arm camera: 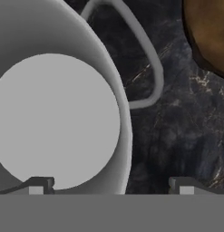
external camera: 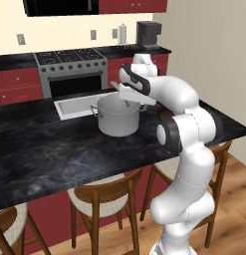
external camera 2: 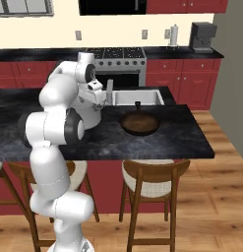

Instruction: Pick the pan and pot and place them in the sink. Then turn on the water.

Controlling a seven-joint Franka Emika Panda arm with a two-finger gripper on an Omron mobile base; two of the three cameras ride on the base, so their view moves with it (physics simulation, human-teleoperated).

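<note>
Here the gripper (arm camera: 109, 183) hangs wide open over the pot's (external camera: 117, 117) rim, holding nothing; the pan (external camera 2: 139, 122) sits nearby on the desk (external camera: 55, 149).

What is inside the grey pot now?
The pot looks empty: the hand view shows its bare grey bottom, with the open claw straddling its wall. The near edge of the bottom is hidden.

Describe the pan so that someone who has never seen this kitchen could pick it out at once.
Start at the dark stone island counter with the white sink set into it. On the countertop just in front of that sink lies the pan, a round, shallow, dark-brown skillet whose short black handle points toward the sink. Its neighbour, the pot, is tall, grey and straight-sided, while the pan is low and brown.
</note>
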